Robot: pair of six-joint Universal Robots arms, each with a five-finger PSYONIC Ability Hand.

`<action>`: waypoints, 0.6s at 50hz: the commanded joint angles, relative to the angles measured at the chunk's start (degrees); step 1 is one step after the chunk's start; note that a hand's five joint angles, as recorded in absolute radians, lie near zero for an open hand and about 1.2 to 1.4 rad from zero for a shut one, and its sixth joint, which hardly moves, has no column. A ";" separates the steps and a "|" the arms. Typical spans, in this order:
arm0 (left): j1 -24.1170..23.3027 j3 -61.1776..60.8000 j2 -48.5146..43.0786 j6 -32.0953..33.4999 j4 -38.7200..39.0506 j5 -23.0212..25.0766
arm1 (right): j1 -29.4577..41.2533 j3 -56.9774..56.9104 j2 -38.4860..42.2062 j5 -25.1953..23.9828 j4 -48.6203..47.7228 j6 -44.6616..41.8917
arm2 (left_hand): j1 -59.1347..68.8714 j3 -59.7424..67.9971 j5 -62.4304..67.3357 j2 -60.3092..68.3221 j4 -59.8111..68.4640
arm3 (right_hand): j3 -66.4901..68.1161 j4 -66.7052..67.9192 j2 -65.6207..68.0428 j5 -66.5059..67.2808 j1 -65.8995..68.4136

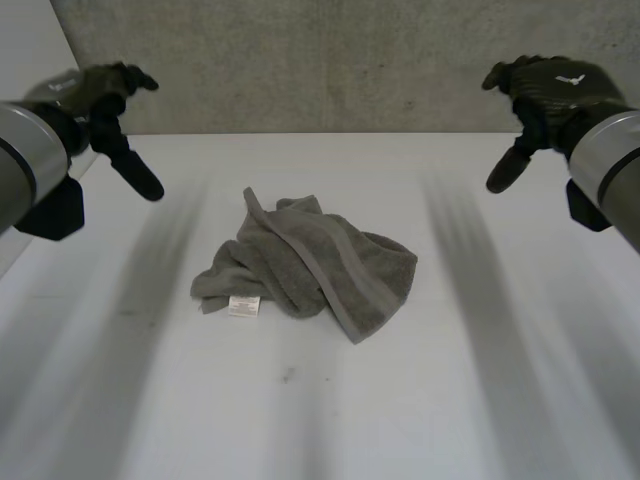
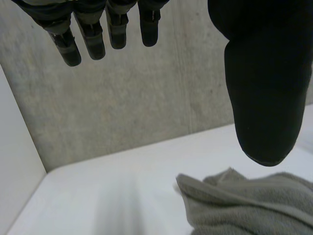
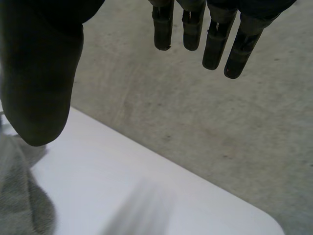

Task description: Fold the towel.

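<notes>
The towel (image 1: 310, 265) lies in a crumpled heap at the centre of the head view, a little above the middle of the frame, on the white table (image 1: 450, 400). It is grey terry, bunched and folded over itself, with a flat woven band (image 1: 338, 272) running on a slant from its upper left down to the corner at its lower right. A small white label (image 1: 243, 305) sticks out at its lower left edge and rests on the table. Neither hand touches the cloth.

The left hand (image 1: 105, 100) hangs in the upper left of the frame, above the table and well apart from the towel. Its fingers (image 2: 93, 39) are straight and spread from the thumb (image 2: 264, 88), holding nothing. In the left wrist view a rumpled edge of the towel (image 2: 244, 205) lies on the table below the thumb tip.

The right hand (image 1: 545, 95) hangs in the upper right of the frame, likewise well apart from the towel, with straight fingers (image 3: 215, 44) apart from its thumb (image 3: 41, 73) and nothing between them. In the right wrist view a bit of the towel (image 3: 19, 205) shows beneath the thumb.

The grey arms (image 1: 25, 160) enter from the left and right edges. A rough concrete wall (image 1: 330, 60) stands behind the table's far edge.
</notes>
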 commanded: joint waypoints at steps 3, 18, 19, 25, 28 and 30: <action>-0.25 -6.82 -8.25 0.29 7.12 0.02 | 4.76 -4.48 9.28 -8.44 -1.24 -3.91 | 0.16 0.59 -1.63 0.73 0.72 | -4.63 -5.19 -5.00 -3.88 -3.29; -0.87 -2.18 -31.20 0.73 24.88 1.15 | 15.65 -31.35 40.98 -8.28 -0.62 2.41 | 3.02 3.45 1.23 3.59 3.58 | -4.63 -5.19 -5.00 -3.88 -3.29; -0.87 -2.17 -31.21 0.73 24.89 1.16 | 16.35 -33.90 43.62 -7.31 -0.62 3.11 | 3.02 3.45 1.23 3.59 3.58 | -4.63 -5.19 -5.00 -3.88 -3.29; -0.87 -0.50 -35.43 0.64 25.07 5.63 | 17.15 -40.61 50.24 -5.72 -0.62 3.91 | 5.69 6.12 3.91 6.26 6.25 | -4.63 -5.19 -5.00 -3.88 -3.29; -0.87 -0.59 -35.52 0.64 25.15 7.05 | 17.24 -44.03 54.18 -5.28 -0.62 4.00 | 15.30 15.73 13.51 15.87 15.86 | 10.16 9.59 9.79 10.91 11.50; -0.96 -0.68 -35.00 0.64 25.07 6.87 | 17.33 -44.64 54.54 -4.41 -0.71 4.09 | 36.52 36.95 34.74 37.09 37.08 | 29.91 29.34 29.54 30.66 31.25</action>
